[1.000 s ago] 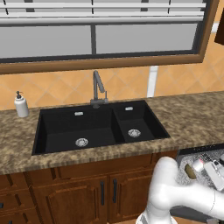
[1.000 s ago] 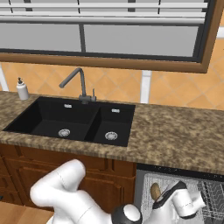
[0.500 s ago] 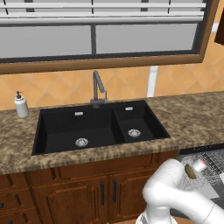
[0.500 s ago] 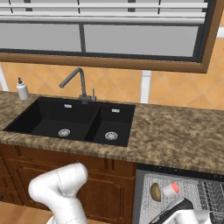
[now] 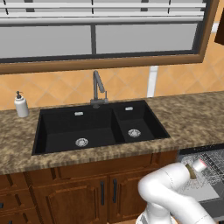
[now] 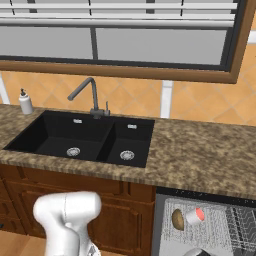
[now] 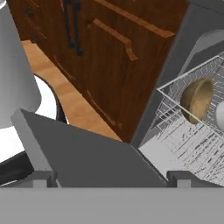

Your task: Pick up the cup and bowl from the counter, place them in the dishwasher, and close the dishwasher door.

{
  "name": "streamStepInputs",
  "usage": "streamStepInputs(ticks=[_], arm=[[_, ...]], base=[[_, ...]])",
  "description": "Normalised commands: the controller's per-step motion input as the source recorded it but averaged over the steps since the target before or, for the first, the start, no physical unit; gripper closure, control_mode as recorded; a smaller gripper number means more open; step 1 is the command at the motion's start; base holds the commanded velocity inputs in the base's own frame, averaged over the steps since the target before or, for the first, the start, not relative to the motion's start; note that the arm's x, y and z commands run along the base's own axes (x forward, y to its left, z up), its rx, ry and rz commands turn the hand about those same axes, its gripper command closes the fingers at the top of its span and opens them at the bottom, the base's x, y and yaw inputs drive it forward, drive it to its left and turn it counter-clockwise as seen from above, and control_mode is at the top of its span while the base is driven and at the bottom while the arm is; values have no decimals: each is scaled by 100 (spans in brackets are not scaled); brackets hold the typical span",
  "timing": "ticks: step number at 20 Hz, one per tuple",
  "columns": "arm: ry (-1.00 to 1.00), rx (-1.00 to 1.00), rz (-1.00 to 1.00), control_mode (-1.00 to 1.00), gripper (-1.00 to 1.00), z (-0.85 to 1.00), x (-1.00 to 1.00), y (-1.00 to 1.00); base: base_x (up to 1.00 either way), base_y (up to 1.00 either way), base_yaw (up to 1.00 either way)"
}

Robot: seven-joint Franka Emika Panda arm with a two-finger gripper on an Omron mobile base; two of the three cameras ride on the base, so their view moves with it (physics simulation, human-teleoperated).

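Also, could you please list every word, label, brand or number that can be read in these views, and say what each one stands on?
There is no readable text.
Soap pump bottle: plain white, no label.
Cup and bowl in the dishwasher rack: no markings.
Counter, sink, faucet, wooden cabinet doors: no lettering or signs.

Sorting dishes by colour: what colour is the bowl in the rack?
Tan-brown bowl, clearest in the hand view.
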Motion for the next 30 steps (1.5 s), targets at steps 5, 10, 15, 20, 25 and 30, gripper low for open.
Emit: streamStepInputs(ticks=[5, 10, 15, 20, 25, 30], arm=[[29, -4, -39, -100, -100, 53, -63, -13], [-5, 2, -12, -100, -100, 18, -98, 2], [-3, -1, -30, -100, -100, 19, -98, -1], [8, -7, -28, -100, -100, 20, -85, 0], [-13, 8, -12, -100, -100, -31, -85, 0], [-32, 12, 0, -100, -100, -63, -43, -5]], base=[[0, 0, 0], [0, 0, 0], [0, 0, 0], [0, 0, 0], [0, 0, 0], [0, 0, 0]])
